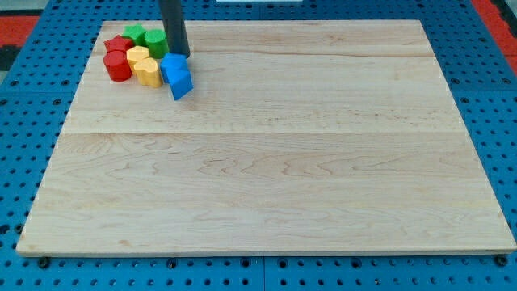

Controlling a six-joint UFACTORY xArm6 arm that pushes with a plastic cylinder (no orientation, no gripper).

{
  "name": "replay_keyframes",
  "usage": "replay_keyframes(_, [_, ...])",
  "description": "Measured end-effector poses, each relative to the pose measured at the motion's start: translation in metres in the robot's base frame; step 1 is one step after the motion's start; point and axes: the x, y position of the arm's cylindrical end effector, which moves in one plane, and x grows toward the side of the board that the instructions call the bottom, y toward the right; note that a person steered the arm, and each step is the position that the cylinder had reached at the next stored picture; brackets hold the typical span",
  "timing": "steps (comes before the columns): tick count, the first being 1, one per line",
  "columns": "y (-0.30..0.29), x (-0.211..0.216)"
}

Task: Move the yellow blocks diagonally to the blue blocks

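Observation:
All the blocks sit in one tight cluster at the board's top left. Two yellow blocks (144, 66), rounded and stacked close together, lie in the middle of it. Two blue blocks (176, 74) touch them on the view's right; the lower one is a wedge pointing down-right. My tip (181, 53) stands just above the blue blocks, at their top edge and right of a green block (155, 40). The rod rises out of the view's top.
A second green block (134, 33) and a red star-like block (119, 44) sit at the cluster's top left. A red cylinder (117, 65) lies left of the yellow blocks. The wooden board (266, 162) rests on a blue pegboard.

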Motion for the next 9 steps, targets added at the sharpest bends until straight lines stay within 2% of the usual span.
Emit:
replay_keyframes(2, [0.000, 0.123])
replay_keyframes(3, [-0.013, 0.128])
replay_keyframes(4, [-0.100, 0.116])
replay_keyframes(5, [-0.109, 0.081])
replay_keyframes(7, [-0.099, 0.039])
replay_keyframes(8, [-0.080, 0.025])
replay_keyframes(9, [-0.108, 0.021])
